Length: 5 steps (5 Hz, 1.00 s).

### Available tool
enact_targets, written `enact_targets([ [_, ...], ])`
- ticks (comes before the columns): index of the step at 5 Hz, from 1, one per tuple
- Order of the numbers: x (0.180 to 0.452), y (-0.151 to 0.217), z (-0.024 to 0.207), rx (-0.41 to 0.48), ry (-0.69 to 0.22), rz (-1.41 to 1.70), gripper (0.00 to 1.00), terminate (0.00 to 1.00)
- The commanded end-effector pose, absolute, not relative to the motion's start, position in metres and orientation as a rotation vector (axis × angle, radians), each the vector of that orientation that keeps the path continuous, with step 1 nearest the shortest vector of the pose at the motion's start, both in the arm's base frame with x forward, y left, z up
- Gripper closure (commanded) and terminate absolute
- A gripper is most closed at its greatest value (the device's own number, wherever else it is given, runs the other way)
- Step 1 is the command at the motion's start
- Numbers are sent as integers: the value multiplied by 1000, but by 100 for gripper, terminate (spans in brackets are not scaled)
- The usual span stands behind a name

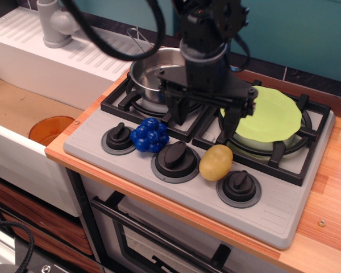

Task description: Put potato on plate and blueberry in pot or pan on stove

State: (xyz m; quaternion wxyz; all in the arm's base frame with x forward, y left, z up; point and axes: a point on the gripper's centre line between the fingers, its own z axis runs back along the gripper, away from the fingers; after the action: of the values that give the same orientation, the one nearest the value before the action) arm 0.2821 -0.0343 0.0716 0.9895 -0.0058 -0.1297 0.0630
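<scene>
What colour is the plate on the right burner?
Lime green, plain with no pattern. The plate shows clearly in the overhead observation view, partly behind the gripper.

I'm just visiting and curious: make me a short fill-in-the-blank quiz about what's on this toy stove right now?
1. The potato lies between two black ____.
2. The plate is coloured lime-____.
3. The gripper hangs with its jaws ____.
4. The pot has ____ inside it.

Missing words: knobs; green; open; nothing
</scene>
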Motion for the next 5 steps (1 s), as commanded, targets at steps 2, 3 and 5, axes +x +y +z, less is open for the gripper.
enact_targets([
  [2,277,-46,52,-9,-343,140,0,0],
  [3,276,-52,49,-4,-349,141,0,0],
  [5,274,-65,48,17,-359,152,0,0],
])
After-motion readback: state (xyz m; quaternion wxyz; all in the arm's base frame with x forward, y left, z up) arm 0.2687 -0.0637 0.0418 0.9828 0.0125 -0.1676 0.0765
